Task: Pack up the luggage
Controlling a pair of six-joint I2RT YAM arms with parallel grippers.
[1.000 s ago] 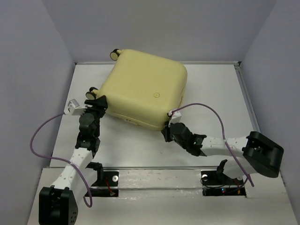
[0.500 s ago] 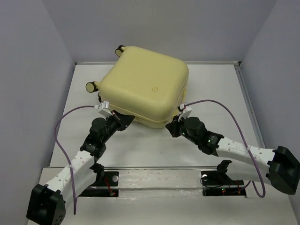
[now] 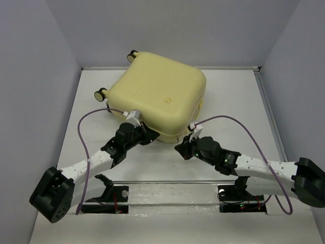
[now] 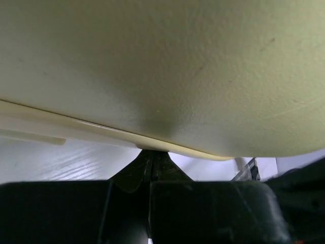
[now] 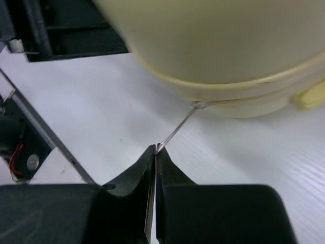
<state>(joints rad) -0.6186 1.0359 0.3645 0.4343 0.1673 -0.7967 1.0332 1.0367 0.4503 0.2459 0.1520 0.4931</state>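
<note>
I had one luggage (image 3: 157, 91) lying closed at the far middle of the table (image 3: 228, 101), with two wheels showing: a left wheel (image 3: 100, 93) and a far wheel (image 3: 133, 55). The left gripper (image 4: 151, 155) had its jaws pressed together, tips touching the near seam. The right gripper (image 5: 155, 150) pinched one thin pull (image 5: 177, 128) running from that seam.

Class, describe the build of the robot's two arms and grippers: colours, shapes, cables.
Both arms have white links joined by black joint housings. The left arm and right arm each carry a purple cable looping to a white plug at the wrist. The left gripper and right gripper are black, with two tapering fingers.
</note>
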